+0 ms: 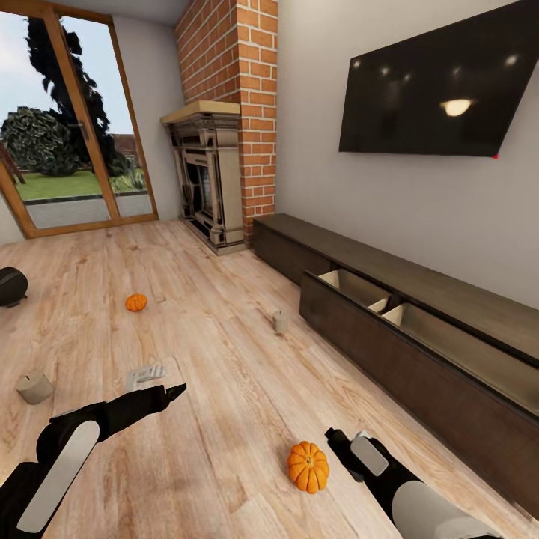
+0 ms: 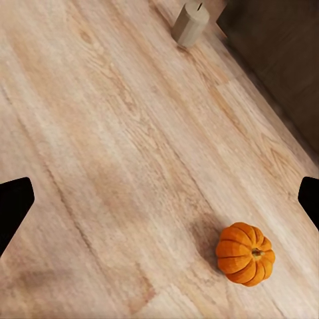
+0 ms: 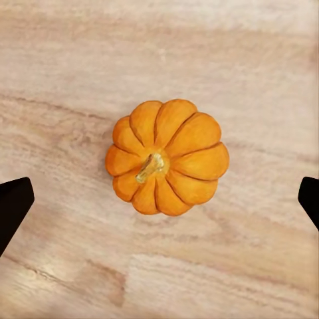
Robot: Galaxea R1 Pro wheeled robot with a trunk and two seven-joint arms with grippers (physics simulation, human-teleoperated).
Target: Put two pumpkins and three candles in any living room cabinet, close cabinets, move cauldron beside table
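An orange pumpkin (image 1: 308, 466) (image 3: 166, 156) sits on the plank floor, directly under my open right gripper (image 1: 335, 438) (image 3: 159, 199), whose fingertips (image 3: 13, 205) stand wide on either side of it without touching. My left gripper (image 1: 174, 391) (image 2: 159, 199) hovers open over bare floor, with the same pumpkin (image 2: 244, 253) off to one side. A second pumpkin (image 1: 135, 302) lies farther out. One candle (image 1: 280, 321) (image 2: 190, 23) stands near the cabinet (image 1: 419, 352), whose drawer (image 1: 374, 296) is pulled open. Another candle (image 1: 34, 387) stands at the left. The black cauldron (image 1: 10, 286) sits at the left edge.
A brick chimney with a fireplace (image 1: 209, 180) stands in the far corner beside glass doors (image 1: 67, 127). A black TV (image 1: 442, 82) hangs above the cabinet. A small pale object (image 1: 146, 373) lies on the floor just beyond the left gripper; I cannot tell what it is.
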